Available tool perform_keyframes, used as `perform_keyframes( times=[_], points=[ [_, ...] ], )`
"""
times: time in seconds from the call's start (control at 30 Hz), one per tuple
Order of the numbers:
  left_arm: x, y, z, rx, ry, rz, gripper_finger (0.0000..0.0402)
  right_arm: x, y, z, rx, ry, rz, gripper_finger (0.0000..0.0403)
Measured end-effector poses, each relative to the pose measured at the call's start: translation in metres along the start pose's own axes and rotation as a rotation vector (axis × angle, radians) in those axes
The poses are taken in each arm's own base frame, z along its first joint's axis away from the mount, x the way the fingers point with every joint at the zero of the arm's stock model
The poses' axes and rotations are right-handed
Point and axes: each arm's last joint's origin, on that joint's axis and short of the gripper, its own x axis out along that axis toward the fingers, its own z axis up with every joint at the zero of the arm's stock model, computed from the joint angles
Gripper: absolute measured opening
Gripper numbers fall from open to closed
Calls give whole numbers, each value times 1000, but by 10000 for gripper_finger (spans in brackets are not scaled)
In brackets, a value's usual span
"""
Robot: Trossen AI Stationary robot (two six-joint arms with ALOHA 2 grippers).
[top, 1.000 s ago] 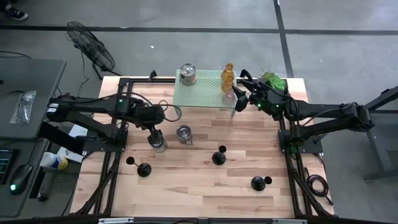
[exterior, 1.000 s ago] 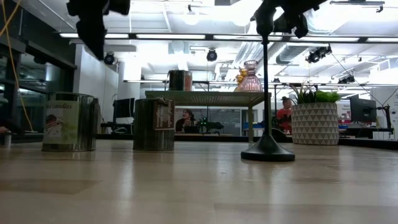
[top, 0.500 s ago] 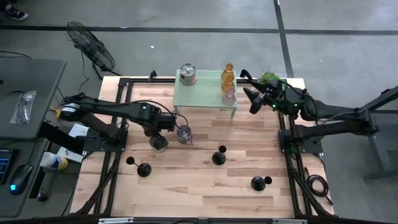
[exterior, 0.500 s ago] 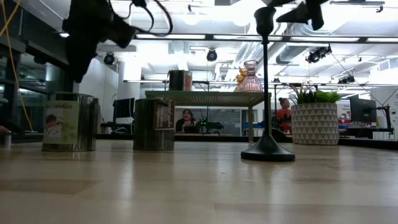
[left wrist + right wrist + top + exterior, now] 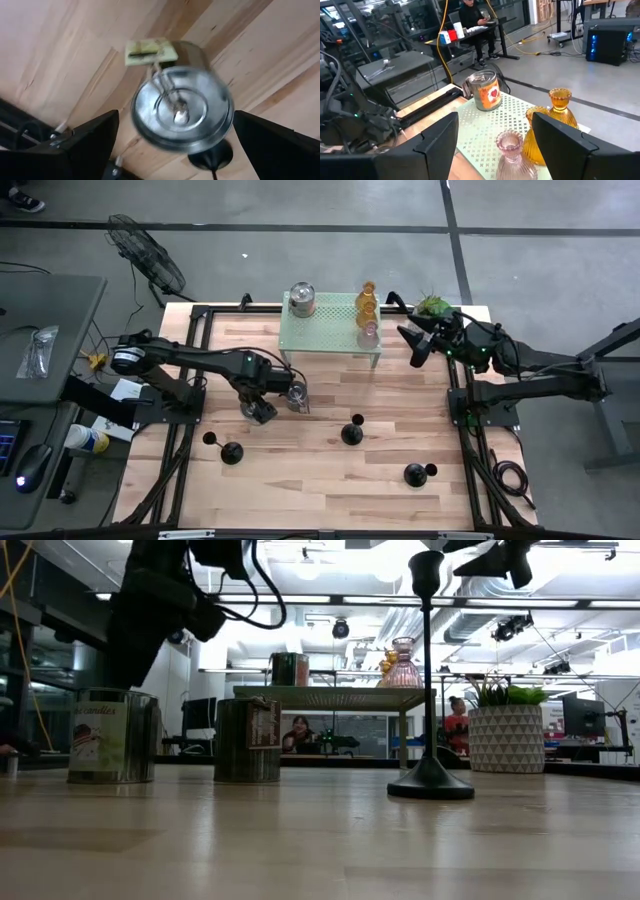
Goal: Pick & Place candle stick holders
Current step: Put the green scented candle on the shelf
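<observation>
Left end effector hovering released directly above a silver cup, right end effector waiting released beside the rack, 3 glass holders ahead of it

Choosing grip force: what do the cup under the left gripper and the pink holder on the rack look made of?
Cup: seemingly polished metal, with mirror-bright, reflective rings. Pink holder: likely glass, translucent and ribbed. Rack: apparently painted perforated metal.
</observation>
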Motion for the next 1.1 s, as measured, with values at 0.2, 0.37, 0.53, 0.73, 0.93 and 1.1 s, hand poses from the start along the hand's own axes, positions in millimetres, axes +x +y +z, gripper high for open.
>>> perform_keyframes(
  times=[0.2, 0.37, 0.53, 0.73, 0.93, 1.1],
  points=[
    [0, -1, 1, -7, -14, -11, 384, 0, 0, -1, -3, 11, 17, 247],
    [3, -1, 1, -13, -14, -12, 384, 0, 0, -1, -5, 15, 16, 247],
    [26, 1, -2, -37, 24, -32, 384, 0, 0, -1, -1, 19, 20, 247],
    [48, 5, -7, -88, 57, -51, 384, 0, 0, -2, 4, 21, 21, 247],
    [59, 5, -8, -88, 52, -66, 384, 0, 0, -2, 12, 22, 20, 247],
    [59, 6, -8, -73, 48, -61, 384, 0, 0, -2, 17, 25, 19, 247]
  ],
)
